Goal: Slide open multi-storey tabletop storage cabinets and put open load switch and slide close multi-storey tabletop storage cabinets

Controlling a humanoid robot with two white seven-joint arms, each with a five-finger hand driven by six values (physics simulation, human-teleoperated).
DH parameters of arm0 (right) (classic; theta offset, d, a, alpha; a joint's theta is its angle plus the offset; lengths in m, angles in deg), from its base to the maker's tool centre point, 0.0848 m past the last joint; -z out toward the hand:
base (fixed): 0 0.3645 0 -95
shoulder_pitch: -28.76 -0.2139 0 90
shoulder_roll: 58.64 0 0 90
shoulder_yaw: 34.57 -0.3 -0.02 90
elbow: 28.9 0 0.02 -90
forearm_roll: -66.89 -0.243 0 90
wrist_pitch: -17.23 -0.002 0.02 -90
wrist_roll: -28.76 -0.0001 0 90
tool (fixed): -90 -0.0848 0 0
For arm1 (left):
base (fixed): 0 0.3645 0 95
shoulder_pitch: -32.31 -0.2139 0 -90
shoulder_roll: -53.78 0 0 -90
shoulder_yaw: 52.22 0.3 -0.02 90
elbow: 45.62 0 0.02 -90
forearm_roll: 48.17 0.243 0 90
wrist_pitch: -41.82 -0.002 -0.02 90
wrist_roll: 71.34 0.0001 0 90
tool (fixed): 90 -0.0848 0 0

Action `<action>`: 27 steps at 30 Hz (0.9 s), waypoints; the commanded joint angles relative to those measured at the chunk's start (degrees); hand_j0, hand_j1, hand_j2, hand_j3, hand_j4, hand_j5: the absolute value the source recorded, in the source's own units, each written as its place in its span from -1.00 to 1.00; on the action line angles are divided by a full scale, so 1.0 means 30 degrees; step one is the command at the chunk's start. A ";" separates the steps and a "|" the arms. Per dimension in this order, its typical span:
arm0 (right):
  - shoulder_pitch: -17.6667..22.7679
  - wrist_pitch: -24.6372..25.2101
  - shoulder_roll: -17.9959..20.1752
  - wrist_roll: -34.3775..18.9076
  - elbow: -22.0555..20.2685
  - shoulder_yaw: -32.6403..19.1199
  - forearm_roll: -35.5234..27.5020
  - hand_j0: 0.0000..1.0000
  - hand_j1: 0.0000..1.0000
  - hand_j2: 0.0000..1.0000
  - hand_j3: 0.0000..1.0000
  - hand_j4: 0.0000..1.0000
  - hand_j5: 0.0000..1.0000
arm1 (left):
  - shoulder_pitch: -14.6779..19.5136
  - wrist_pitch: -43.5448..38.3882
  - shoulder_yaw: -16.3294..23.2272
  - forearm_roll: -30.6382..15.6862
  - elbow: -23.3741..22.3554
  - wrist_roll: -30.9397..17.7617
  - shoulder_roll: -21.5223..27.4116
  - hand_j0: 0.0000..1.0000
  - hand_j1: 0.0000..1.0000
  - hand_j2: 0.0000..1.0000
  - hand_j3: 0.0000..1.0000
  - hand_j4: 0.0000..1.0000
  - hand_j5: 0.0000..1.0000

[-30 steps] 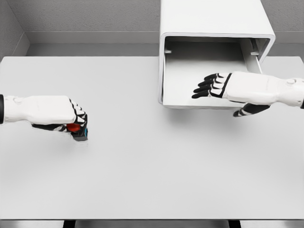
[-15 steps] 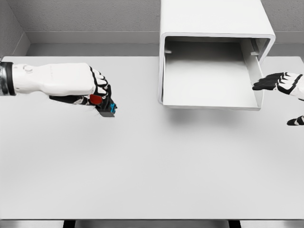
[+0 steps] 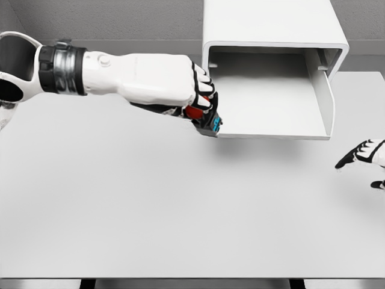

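A white tabletop storage cabinet [image 3: 274,24] stands at the back right of the table, its drawer [image 3: 267,99] slid out toward me and holding nothing. My left hand [image 3: 201,105] is shut on the load switch [image 3: 209,122], a small red, black and blue part. The hand hovers at the drawer's left front corner, and the switch sticks out below the fingers. My right hand [image 3: 361,155] shows at the right edge, low and to the right of the drawer, fingers relaxed and holding nothing.
The white table [image 3: 180,205] stretches wide in front of the cabinet. A grey wall [image 3: 108,21] runs behind it. The table's front edge lies near the bottom of the view.
My left hand has carried the load switch rightward and up to the drawer's left front corner. The right hand has drawn back from the drawer to the right edge and dropped lower.
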 commanded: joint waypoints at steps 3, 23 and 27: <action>-0.2282 0.0030 0.0083 0.0004 -0.0014 0.3950 0.0086 0.40 0.40 0.40 0.40 0.40 0.40 | 0.0585 -0.0088 0.0959 -0.0109 -0.1386 0.0013 -0.2559 -0.20 -0.20 -0.20 -0.20 -0.20 -0.20; -0.3658 0.0030 0.0024 0.0004 -0.0014 0.4743 0.0321 0.35 0.35 0.35 0.35 0.35 0.35 | 0.2139 -0.0088 0.0989 0.1854 -0.9679 0.0013 -0.7541 0.05 0.05 0.05 0.05 0.05 0.05; -0.4392 0.0030 -0.0122 0.0004 -0.0014 0.4684 0.0145 0.37 0.37 0.37 0.37 0.37 0.37 | 0.2139 -0.0088 0.0959 0.1854 -0.9679 0.0013 -0.7629 0.36 0.36 0.36 0.36 0.36 0.36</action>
